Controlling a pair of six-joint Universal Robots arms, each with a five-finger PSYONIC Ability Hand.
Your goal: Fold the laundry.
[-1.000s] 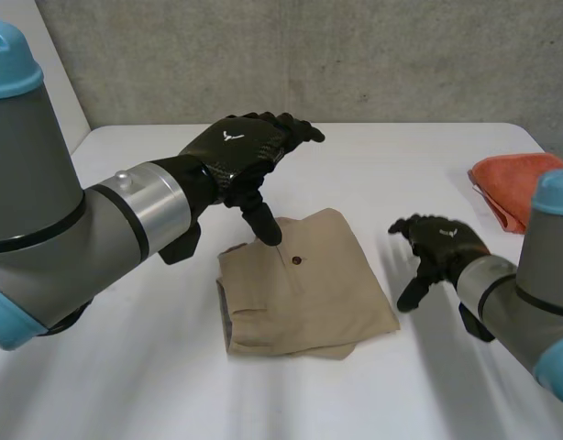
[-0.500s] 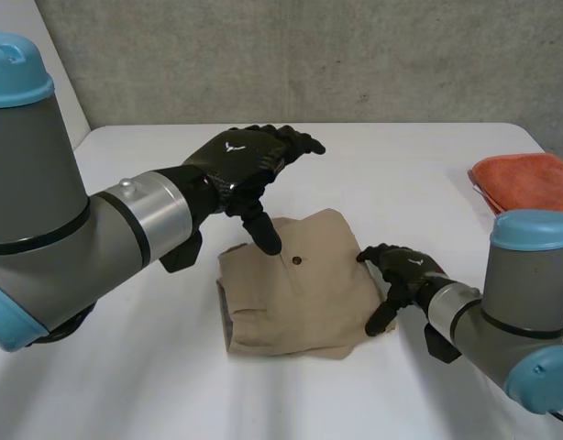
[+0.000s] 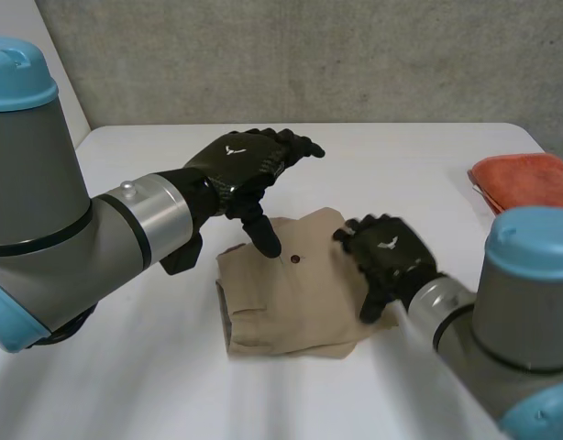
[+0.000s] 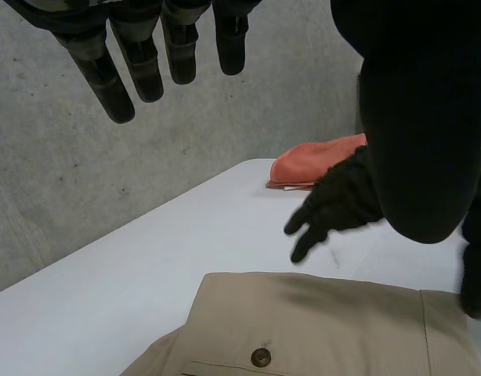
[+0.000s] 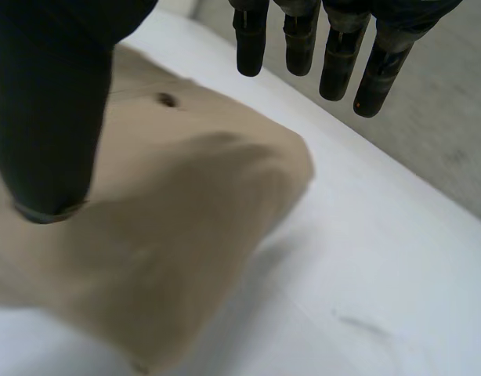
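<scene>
The folded tan trousers [image 3: 291, 307] lie mid-surface [image 3: 126, 367]. The left hand [image 3: 240, 165], fingers straight and released, hangs over their far left edge. The right hand [image 3: 387, 257], relaxed and empty, is over the right edge, probably to flatten the fold.

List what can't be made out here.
- Head view: the right hand covers the right edge of the tan garment, so whether it touches the cloth can't be told.
- Head view: the orange cloth is cut off by the picture's edge.
- Left wrist view: the thumb of the left hand hides part of the right hand.
</scene>
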